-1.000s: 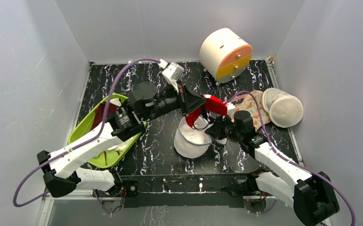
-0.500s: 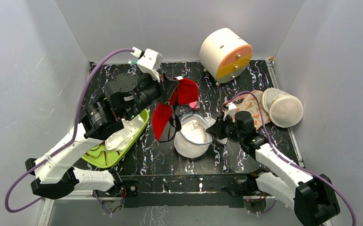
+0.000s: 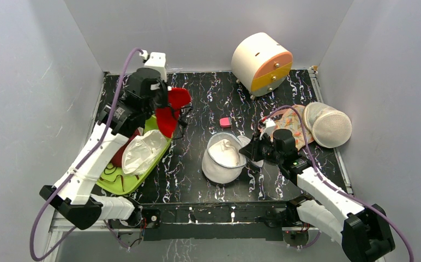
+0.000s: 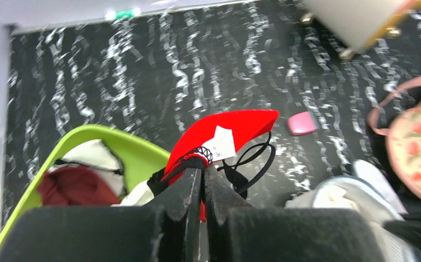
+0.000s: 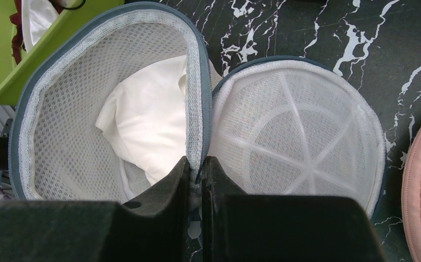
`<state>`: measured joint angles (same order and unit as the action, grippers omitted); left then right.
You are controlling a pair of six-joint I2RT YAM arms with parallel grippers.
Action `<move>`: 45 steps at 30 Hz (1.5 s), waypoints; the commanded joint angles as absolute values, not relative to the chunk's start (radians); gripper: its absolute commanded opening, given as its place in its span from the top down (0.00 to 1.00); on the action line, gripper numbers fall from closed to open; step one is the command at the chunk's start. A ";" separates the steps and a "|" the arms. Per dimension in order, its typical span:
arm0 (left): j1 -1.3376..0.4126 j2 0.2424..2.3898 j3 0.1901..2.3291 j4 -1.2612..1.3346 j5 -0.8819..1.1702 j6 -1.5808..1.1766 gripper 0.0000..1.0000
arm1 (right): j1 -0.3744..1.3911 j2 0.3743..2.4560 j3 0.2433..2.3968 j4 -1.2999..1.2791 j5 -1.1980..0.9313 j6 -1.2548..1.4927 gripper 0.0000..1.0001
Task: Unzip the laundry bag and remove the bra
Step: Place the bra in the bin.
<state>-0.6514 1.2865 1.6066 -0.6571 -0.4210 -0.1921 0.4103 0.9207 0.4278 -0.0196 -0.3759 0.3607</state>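
Pinches the bra in the clenched left claw, up off the table by the far end of the green tub, well left of the laundry bag as seen from above. Shows at the left wrist a white tag on the red cloth, maroon cloth in the tub and a pink bit on the table beyond. Nips the bag's zip rim, between its two spread halves, in the clenched right claw; shows at the right wrist white cloth inside the left half.
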 commanded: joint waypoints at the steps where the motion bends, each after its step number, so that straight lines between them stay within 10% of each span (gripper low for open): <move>1: -0.484 1.239 1.601 -0.762 -0.362 -0.206 1.00 | 0.414 0.890 0.433 0.019 -0.368 0.355 1.00; 9: -0.272 1.120 1.363 -0.725 -0.152 -0.312 1.00 | 0.414 0.904 0.438 0.028 -0.380 0.358 1.00; 17: -0.259 0.993 1.374 -0.825 -0.470 -0.469 1.00 | 0.414 0.918 0.436 0.041 -0.386 0.363 1.00; 45: -0.220 0.959 1.006 -0.692 -0.569 -0.572 1.00 | 0.414 0.888 0.417 0.028 -0.388 0.371 1.00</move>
<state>-0.2497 0.9485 1.0130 -0.7612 -0.5198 -0.6144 0.4103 0.9024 0.4259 -0.0124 -0.3904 0.3683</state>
